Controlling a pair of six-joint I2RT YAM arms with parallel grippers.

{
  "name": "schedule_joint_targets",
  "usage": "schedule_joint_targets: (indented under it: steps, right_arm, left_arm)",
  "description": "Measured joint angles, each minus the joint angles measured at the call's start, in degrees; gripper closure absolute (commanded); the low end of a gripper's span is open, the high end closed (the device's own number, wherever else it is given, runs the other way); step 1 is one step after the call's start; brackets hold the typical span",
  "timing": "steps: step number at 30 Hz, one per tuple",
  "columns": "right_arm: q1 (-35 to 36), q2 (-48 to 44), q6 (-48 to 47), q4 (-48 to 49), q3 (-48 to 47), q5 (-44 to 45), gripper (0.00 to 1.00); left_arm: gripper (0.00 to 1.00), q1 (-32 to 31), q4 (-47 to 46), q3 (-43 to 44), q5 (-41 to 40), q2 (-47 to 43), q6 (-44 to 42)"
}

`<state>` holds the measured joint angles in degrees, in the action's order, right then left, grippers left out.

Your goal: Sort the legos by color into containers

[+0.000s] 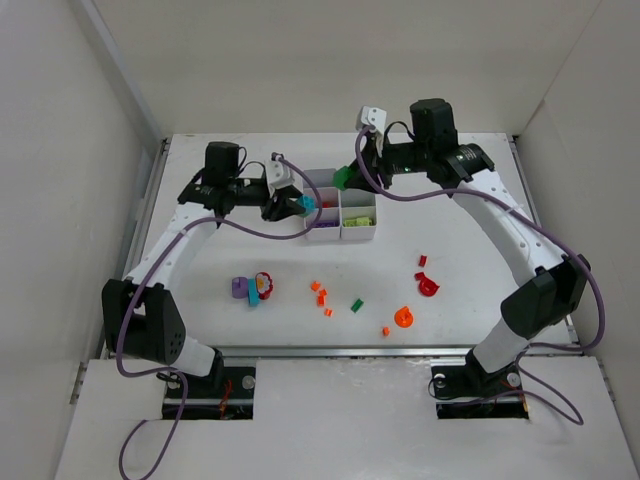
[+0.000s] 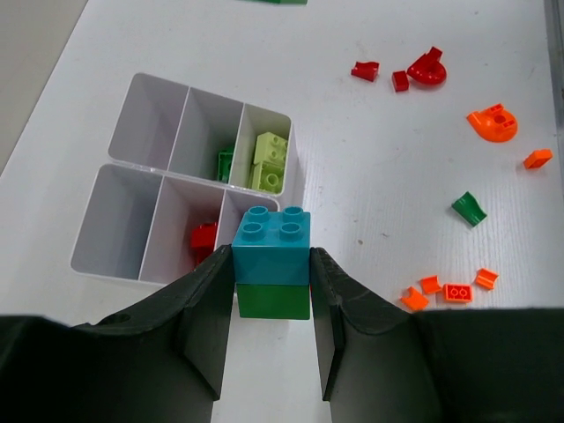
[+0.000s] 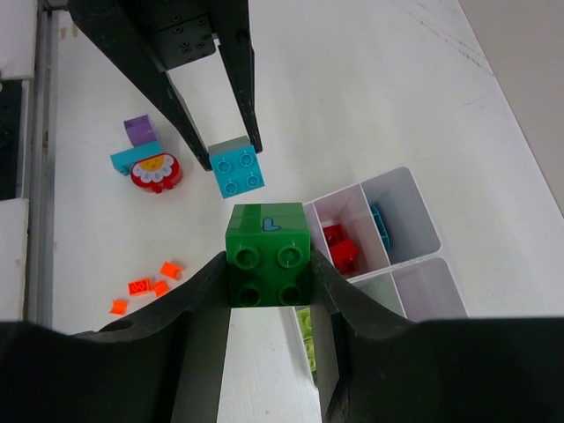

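The containers are a white six-compartment tray (image 1: 341,230) (image 2: 123,229) (image 3: 414,220) at the table's middle back. It holds red (image 2: 204,236), lime (image 2: 269,160), dark green and teal (image 3: 379,227) legos. My left gripper (image 1: 298,205) (image 2: 271,261) hovers at the tray's left edge, shut on a teal brick (image 2: 271,236) with a green brick (image 2: 274,300) stuck under it. Above the tray's back edge my right gripper (image 1: 352,174) (image 3: 269,264) is shut on a dark green square brick (image 1: 343,178) (image 3: 268,256). Loose legos lie in front of the tray.
In front of the tray lie small orange pieces (image 1: 320,292), a dark green piece (image 1: 356,305), an orange round piece (image 1: 403,317), red pieces (image 1: 428,286) and a purple, teal and red flower cluster (image 1: 252,289). White walls enclose the table on three sides.
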<state>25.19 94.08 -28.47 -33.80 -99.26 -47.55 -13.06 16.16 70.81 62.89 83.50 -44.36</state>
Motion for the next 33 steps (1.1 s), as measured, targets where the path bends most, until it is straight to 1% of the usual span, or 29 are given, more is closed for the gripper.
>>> schedule_joint_targets:
  steps: [8, 10, 12, 17, 20, 21, 23, 24, 25, 28, 29, 33]
  right_arm:
    - [0.0, 0.0, 0.2, 0.0, 0.4, 0.4, 1.00]
    - [0.0, 0.1, 0.2, -0.1, 0.5, 0.7, 1.00]
    - [0.0, 0.2, 0.2, -0.1, 0.5, 0.8, 1.00]
    - [0.0, 0.2, 0.2, -0.1, 0.5, 1.4, 1.00]
    - [0.0, 0.3, 0.2, -0.1, 0.5, 1.7, 1.00]
    - [0.0, 0.4, 0.2, -0.1, 0.5, 1.7, 1.00]
    - [0.0, 0.6, 0.2, -0.1, 0.5, 1.8, 1.00]
    - [0.0, 0.8, 0.2, -0.1, 0.5, 1.8, 1.00]
    - [0.0, 1.0, 0.2, -0.1, 0.5, 1.8, 1.00]
    - [0.0, 1.4, 0.2, -0.3, 0.5, 2.0, 1.00]
    - [0.0, 1.5, 0.2, -0.3, 0.5, 2.1, 1.00]
    - [0.0, 1.6, 0.2, -0.3, 0.4, 2.1, 1.00]
  left_arm:
    - [1.00, 1.6, 3.7, -2.2, -3.4, 0.8, -7.6]
    - [1.00, 1.2, 4.7, -3.3, -6.8, 1.1, -11.1]
    - [1.00, 0.4, 6.2, -4.8, -11.7, 1.9, -16.4]
    - [1.00, -0.8, 9.5, -8.5, -21.6, 5.4, -26.3]
    - [0.87, -0.9, 10.5, -9.2, -25.0, 7.2, -29.6]
    - [0.85, -0.9, 10.7, -9.2, -25.6, 7.5, -30.3]
    - [0.75, -0.9, 11.0, -9.2, -26.6, 7.7, -31.7]
    - [0.64, -1.0, 11.2, -9.2, -27.1, 7.8, -32.3]
    - [0.57, -1.1, 11.4, -9.2, -27.2, 7.8, -33.1]
    - [0.47, -1.4, 12.3, -9.2, -27.2, 7.8, -35.2]
    - [0.41, -1.5, 12.7, -9.2, -27.1, 7.8, -36.0]
    - [0.31, -1.5, 14.6, -9.2, -25.6, 7.8, -38.2]
